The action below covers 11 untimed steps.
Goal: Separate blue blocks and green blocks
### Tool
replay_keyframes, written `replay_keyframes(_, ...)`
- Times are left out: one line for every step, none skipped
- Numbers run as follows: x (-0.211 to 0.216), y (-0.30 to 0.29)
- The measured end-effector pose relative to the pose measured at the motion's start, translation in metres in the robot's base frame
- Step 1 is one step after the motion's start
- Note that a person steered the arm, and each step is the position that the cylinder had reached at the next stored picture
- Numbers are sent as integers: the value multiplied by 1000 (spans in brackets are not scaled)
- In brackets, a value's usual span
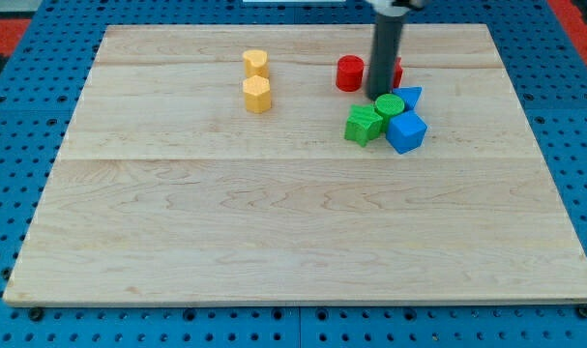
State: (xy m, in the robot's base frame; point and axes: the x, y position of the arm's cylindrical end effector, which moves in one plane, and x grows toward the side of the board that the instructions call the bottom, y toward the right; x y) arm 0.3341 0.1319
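One dark rod ends my arm, with no hand on it to open or close, so it grips nothing. It comes down from the view's top, and my tip (pixel 382 97) rests on the desk (pixel 274 232), a pale wooden board lying on a blue pegboard (pixel 13 145).

Taking the green round block (pixel 390 104) as the landmark: my tip sits at its upper left edge, touching it or just beside it; I cannot tell which. A green block of uneven shape (pixel 363 125) lies against the landmark's lower left. A blue cube (pixel 406 131) presses against its lower right. A second blue block (pixel 410 95), wedge-like, pokes out at its upper right, close against it. All four form one tight cluster.

Up and left of the landmark stands a red cylinder (pixel 349 73), near the rod. Another red block (pixel 396 72) is mostly hidden behind the rod.

Well to the landmark's left, two yellow blocks (pixel 257 94) (pixel 255 64) sit one above the other.
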Motion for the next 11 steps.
replay_keyframes(-3, 59)
replay_keyframes(18, 124)
replay_keyframes(59, 103)
replay_keyframes(50, 71)
replay_keyframes(37, 40)
replay_keyframes(37, 33)
replay_keyframes(42, 26)
replay_keyframes(111, 102)
replay_keyframes(137, 71)
replay_keyframes(137, -29)
replay_keyframes(133, -9)
